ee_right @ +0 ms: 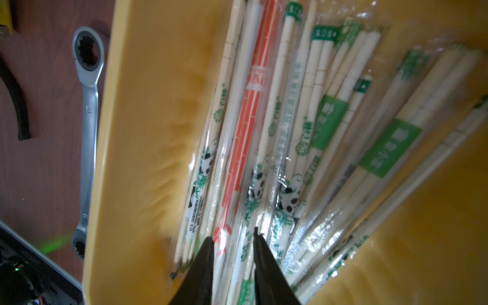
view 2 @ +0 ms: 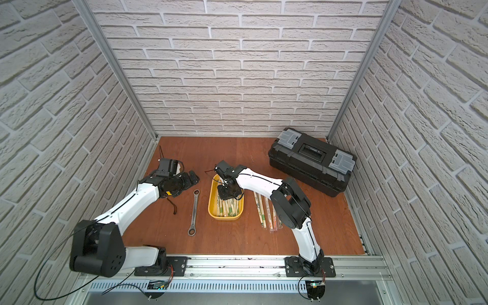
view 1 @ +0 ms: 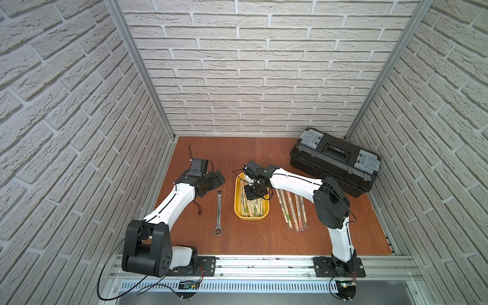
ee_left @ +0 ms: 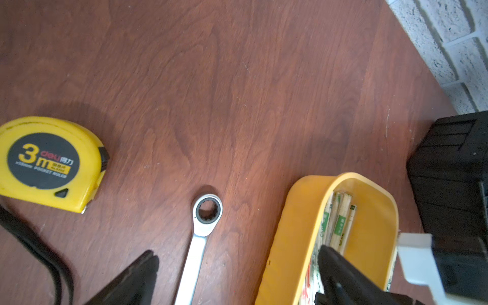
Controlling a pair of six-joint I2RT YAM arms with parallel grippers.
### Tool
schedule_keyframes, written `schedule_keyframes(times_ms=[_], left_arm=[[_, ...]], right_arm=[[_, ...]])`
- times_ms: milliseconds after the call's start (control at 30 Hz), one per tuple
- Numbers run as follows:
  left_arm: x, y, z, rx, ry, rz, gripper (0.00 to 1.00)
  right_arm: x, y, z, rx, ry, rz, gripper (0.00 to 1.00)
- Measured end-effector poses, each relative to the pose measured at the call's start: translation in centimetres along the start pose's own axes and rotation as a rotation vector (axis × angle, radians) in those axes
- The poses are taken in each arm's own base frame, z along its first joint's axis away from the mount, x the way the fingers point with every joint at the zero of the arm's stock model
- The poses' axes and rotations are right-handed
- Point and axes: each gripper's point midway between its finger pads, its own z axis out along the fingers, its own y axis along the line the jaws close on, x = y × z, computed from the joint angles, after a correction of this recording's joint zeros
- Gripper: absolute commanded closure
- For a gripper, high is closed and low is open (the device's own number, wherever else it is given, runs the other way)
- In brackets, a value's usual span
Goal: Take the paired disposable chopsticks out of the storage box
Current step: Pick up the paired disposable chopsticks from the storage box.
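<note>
The storage box (view 1: 235, 200) (view 2: 210, 203), a shallow yellow tray, sits mid-table with many paired disposable chopsticks (view 1: 253, 208) (ee_right: 324, 118) in clear printed sleeves. My right gripper (view 1: 250, 195) (ee_right: 233, 233) reaches down into the tray's far half. Its two black fingers stand a narrow gap apart, still closing on a red-printed and a green-printed sleeve. Several more chopstick pairs (view 1: 290, 211) (view 2: 266, 211) lie on the table right of the tray. My left gripper (view 1: 217, 178) (ee_left: 237, 252) hovers open and empty left of the tray's far end.
A silver ratchet wrench (view 1: 218, 211) (ee_left: 200, 237) lies just left of the tray. A yellow tape measure (ee_left: 47, 163) shows in the left wrist view. The black toolbox (view 1: 335, 161) stands at the back right near the brick walls.
</note>
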Motion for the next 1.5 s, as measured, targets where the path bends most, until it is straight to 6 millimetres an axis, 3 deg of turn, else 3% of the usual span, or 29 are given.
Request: schedule_keyframes(times_ms=[233,367,500,733,933,1100,1300,1400,1500], left_arm=[[0.2,0.2,0.1,-0.001,0.003,-0.001,0.02],[0.2,0.2,0.0,0.001,0.0,-0.002,0.02],[0.2,0.2,0.0,0.002,0.0,-0.002,0.02],[0.4,0.3,0.0,0.001,0.003,-0.005,0.02],[0.4,0.3,0.0,0.004,0.0,-0.005,0.02],[0.3,0.2,0.0,0.006,-0.001,-0.004,0.02],[0.4,0.1,0.0,0.012,0.002,-0.003,0.02],[0.4,0.0,0.0,0.016,0.003,-0.003,0.02],[0.5,-0.1,0.1,0.019,0.005,0.001,0.02]], right_arm=[[-0.2,1.0,0.6,-0.014,0.003,-0.016,0.73],[0.3,0.6,2.3,0.003,0.037,-0.012,0.74],[0.5,0.3,2.6,0.01,0.045,-0.01,0.75],[0.5,0.3,2.6,0.01,0.046,-0.007,0.92],[0.4,0.5,2.5,0.004,0.041,-0.007,0.95],[-0.1,0.7,0.8,-0.002,0.01,-0.008,0.95],[-1.7,0.8,-4.6,-0.036,-0.107,0.001,0.93],[-2.4,0.1,-6.8,-0.048,-0.157,0.02,0.93],[-2.4,-1.4,-7.3,-0.045,-0.169,0.057,0.94]])
